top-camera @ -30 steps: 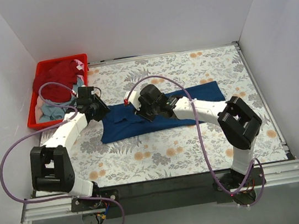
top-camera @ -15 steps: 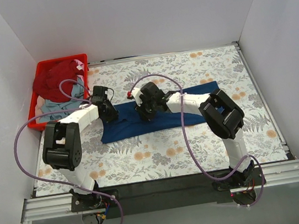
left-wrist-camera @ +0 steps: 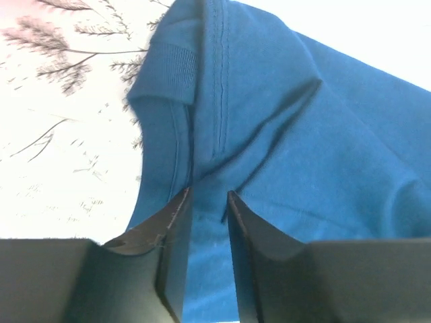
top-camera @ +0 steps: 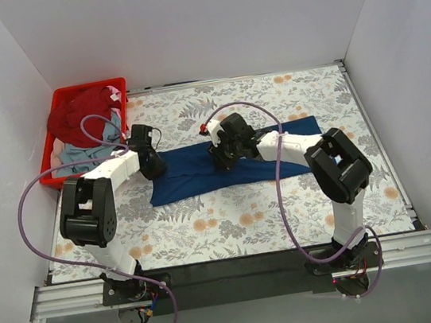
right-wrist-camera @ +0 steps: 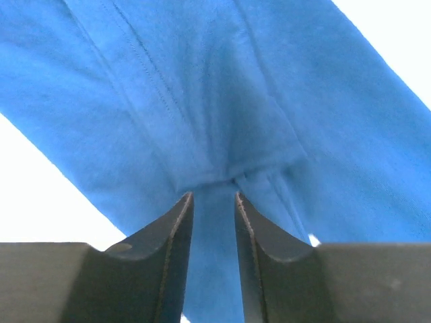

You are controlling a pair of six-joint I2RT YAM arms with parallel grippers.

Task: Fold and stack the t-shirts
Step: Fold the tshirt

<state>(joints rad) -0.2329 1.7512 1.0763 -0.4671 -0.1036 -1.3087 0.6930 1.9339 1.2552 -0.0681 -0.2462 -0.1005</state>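
Note:
The navy blue t-shirt lies stretched in a long band across the middle of the flowered table; its print does not show. My left gripper is at the shirt's left end, jaws slightly open at the blue cloth near the ribbed collar, as the left wrist view shows. My right gripper is at the shirt's middle, part open at a gathered fold of the cloth, as the right wrist view shows. The dark red t-shirt and the pale grey-blue t-shirt lie in the crate.
The red plastic crate stands at the table's far left corner. White walls close in the table on the left, back and right. A purple cable loops over each arm.
The left gripper has moved down onto the shirt's left end. The right gripper has moved right, and the shirt's left end has shifted slightly right.

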